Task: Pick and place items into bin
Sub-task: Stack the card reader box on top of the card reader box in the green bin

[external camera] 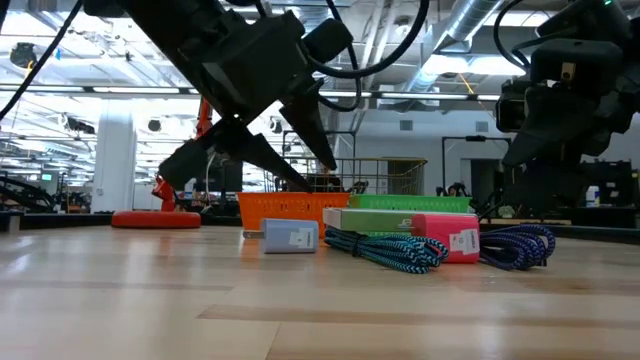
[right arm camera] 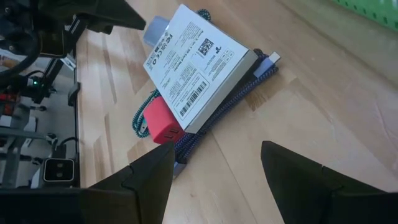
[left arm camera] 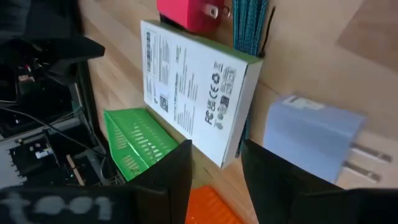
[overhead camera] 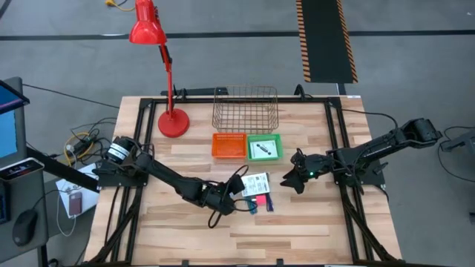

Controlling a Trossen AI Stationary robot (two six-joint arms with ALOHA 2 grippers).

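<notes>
- White printed box (left arm camera: 193,87), flat and matte cardboard, lies on the wooden counter (overhead camera: 297,222) just ahead of the left pincer (left arm camera: 214,171), whose dark fingers stand apart.
- Pale blue plastic plug (left arm camera: 311,140), blocky with metal prongs, sits beside it.
- Pink plug (right arm camera: 160,123) and braided teal cable (external camera: 385,250) touch the box.
- Right pincer (right arm camera: 214,165) hovers near, gaping.

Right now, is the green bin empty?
No. The high view shows a white card showing a small dark item lying in the green bin; it covers much of the floor.
</notes>
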